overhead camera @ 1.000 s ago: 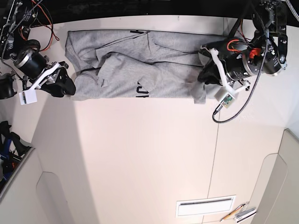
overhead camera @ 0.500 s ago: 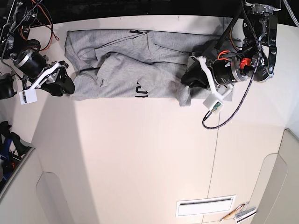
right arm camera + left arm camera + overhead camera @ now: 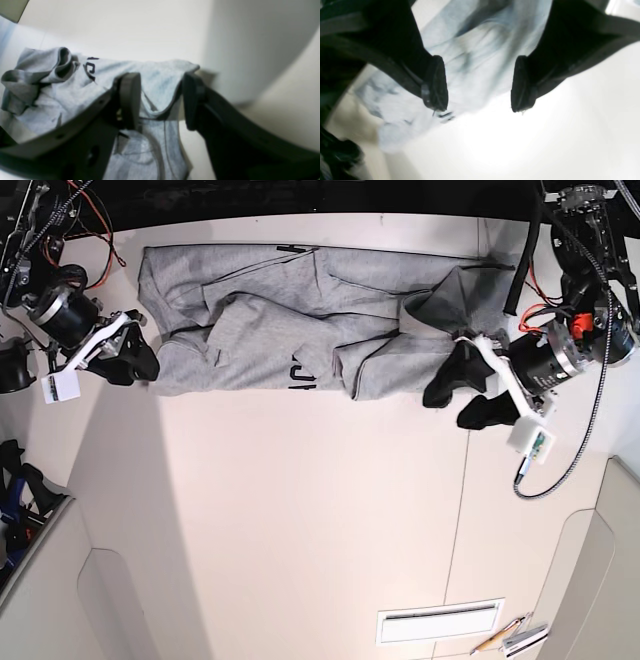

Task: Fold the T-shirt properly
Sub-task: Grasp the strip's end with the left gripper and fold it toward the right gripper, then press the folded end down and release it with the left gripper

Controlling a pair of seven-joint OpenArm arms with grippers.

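Note:
The grey T-shirt (image 3: pixel 280 320) lies crumpled along the table's far edge, with black lettering (image 3: pixel 300 370) showing at its near hem. Its right end is folded over toward the middle. My left gripper (image 3: pixel 458 405) is open just off the shirt's right end, over bare table. In the left wrist view this gripper (image 3: pixel 478 100) is empty, and the blurred shirt (image 3: pixel 475 50) lies beyond it. My right gripper (image 3: pixel 145 367) is at the shirt's near left corner. In the right wrist view its (image 3: pixel 161 102) jaws stand apart, with the shirt's (image 3: pixel 160 75) edge sagging between them.
A white slotted plate (image 3: pixel 437 622) and a pencil (image 3: pixel 505 638) lie near the front right. Red and black cables (image 3: pixel 95 230) hang at the far left. A dark object (image 3: pixel 15 470) sits past the table's left edge.
The left gripper dragged the shirt's right end leftward, then let go, opened and drew back right and toward the front. The right gripper has barely moved.

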